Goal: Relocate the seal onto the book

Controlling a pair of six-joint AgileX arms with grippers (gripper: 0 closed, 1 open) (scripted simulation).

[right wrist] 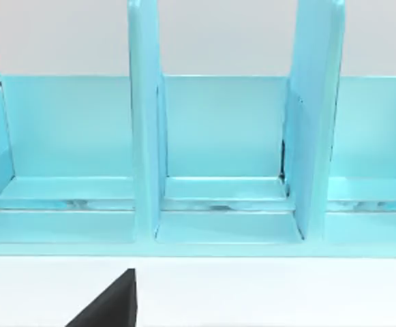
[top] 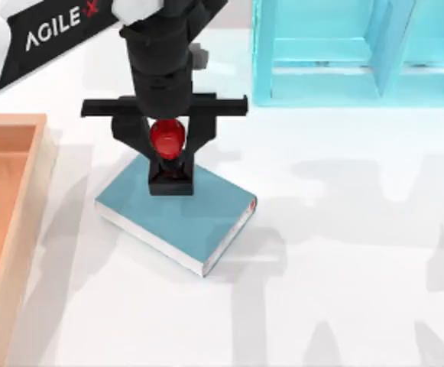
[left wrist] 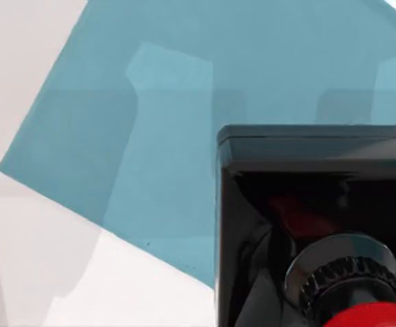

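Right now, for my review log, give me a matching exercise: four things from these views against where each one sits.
Things:
1. seal
2. book
3. shelf unit
4. wooden tray

Places:
A. far side of the table, right of the left arm
B. flat on the table, under the seal
C. table's left edge
D. between the left tool's fingers, over the book's far end

Pairs: 1-D, 2-B, 3-A, 4-C

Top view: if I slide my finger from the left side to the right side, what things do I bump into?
Wooden tray → teal-blue book, with the left pincer holding the seal over it → light-blue shelf unit.
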